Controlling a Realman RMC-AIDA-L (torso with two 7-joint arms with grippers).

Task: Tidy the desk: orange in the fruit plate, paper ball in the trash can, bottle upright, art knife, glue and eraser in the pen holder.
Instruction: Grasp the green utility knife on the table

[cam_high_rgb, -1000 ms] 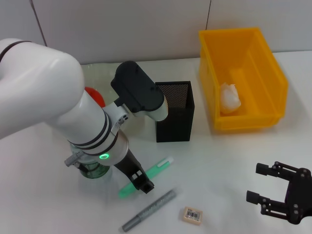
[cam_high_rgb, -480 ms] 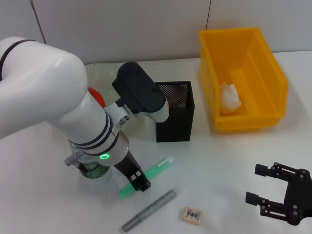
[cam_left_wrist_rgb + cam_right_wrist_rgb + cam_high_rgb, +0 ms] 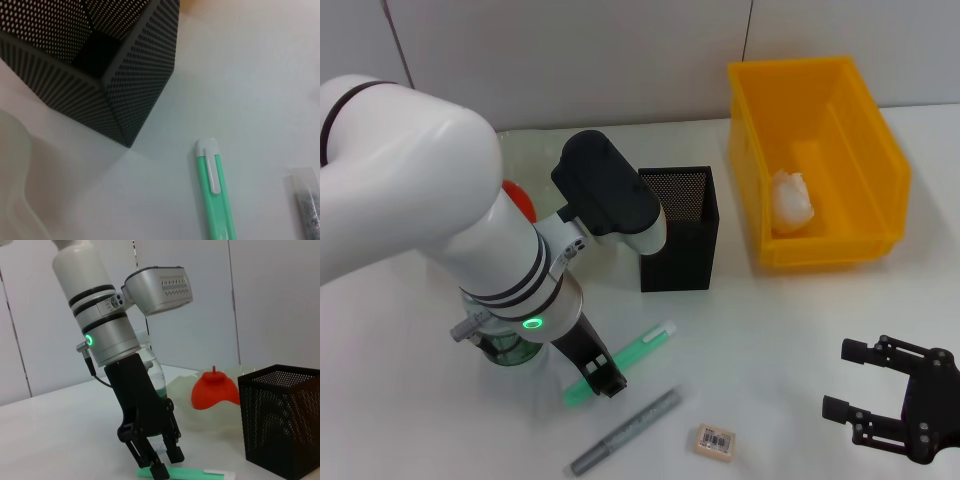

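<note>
My left gripper (image 3: 601, 379) is low over the tail end of the green art knife (image 3: 638, 351), open, with a finger on either side of it; the right wrist view shows the fingertips (image 3: 160, 470) at the art knife (image 3: 192, 473). The grey glue pen (image 3: 626, 432) and the tan eraser (image 3: 715, 441) lie nearer the front edge. The black mesh pen holder (image 3: 678, 230) stands behind them. The orange (image 3: 519, 198) sits in the fruit plate (image 3: 525, 150). The paper ball (image 3: 792, 200) lies in the yellow trash can (image 3: 820, 90). The bottle (image 3: 507, 349) stands upright, mostly hidden behind my left arm. My right gripper (image 3: 880, 397) hovers open at the front right.
My left arm's bulk covers most of the table's left half. The left wrist view shows the pen holder (image 3: 100, 65) close beside the art knife (image 3: 216, 195). White tabletop lies between the pen holder and my right gripper.
My left gripper has kept almost the same place over the art knife's tail. The right gripper has barely shifted. The objects have stayed put.
</note>
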